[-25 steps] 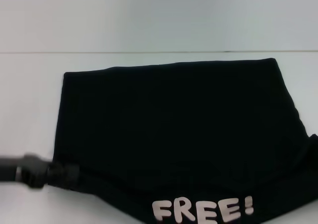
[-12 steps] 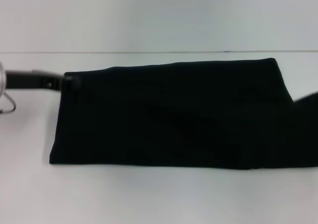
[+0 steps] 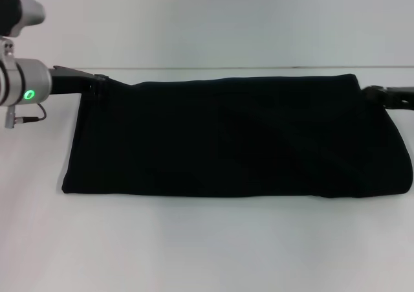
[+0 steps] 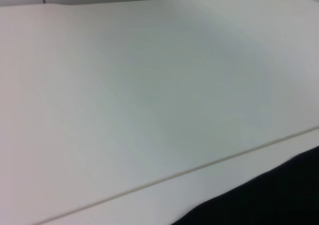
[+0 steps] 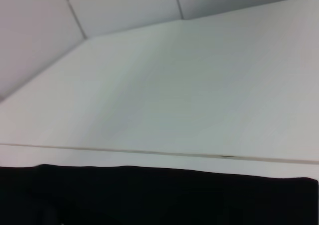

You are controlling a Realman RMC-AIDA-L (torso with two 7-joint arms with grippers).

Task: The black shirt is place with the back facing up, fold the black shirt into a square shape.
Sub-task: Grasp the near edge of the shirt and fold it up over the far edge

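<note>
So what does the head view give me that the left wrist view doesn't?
Only the head view shows the whole black shirt lying as a wide folded band, with the left gripper at its far left corner and the right gripper at its far right corner. Of the two, only the left wrist view shows the wall panel seams behind the table. Both show white table and black fabric.

You're looking at a plain white table [image 3: 207, 253], matte and evenly lit, no hard shadows showing. A seam in its top is running as a thin dark line [image 3: 213, 67] across the head view, just beyond where both end effectors are sitting. Behind that seam more white table top is filling the rest. In the right wrist view the wall [image 5: 124, 5] is showing panel seams [image 5: 74, 11].
</note>
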